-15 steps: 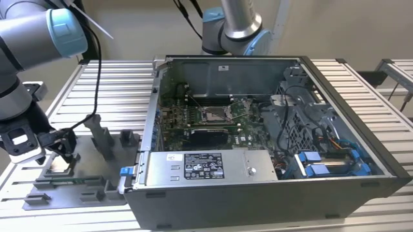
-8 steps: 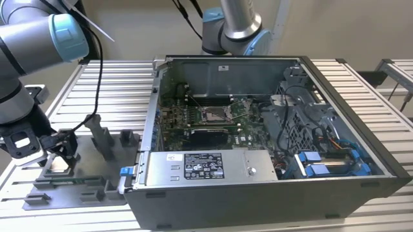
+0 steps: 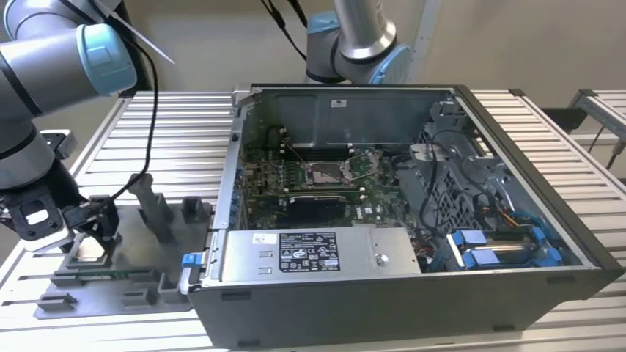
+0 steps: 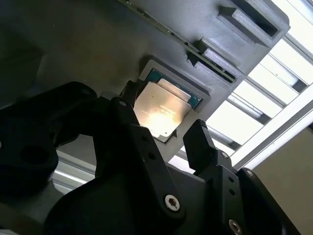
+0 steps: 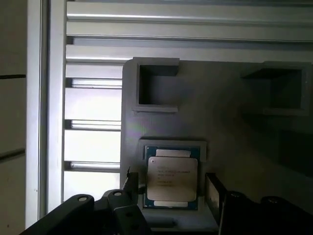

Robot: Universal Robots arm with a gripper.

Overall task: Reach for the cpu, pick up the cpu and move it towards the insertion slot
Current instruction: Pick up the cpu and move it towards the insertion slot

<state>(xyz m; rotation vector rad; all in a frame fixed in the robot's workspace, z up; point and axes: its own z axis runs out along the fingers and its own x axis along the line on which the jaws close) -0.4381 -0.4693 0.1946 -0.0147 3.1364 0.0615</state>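
Closely, hand (image 4: pixel 164 111) astride cpu (image 5: pixel 172 178); fixture (image 5: pixel 234 122) around

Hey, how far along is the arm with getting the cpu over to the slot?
The reach looks done: the open gripper straddles the cpu, which lies in its grey fixture. No grasp or lift yet. The insertion slot, inside the computer case, is far off, so the whole carry remains.

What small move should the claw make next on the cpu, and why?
Probably lower slightly and close on the cpu: the claw is open, its fingers flank it on two sides without gripping, and it lies flat in its fixture pocket.
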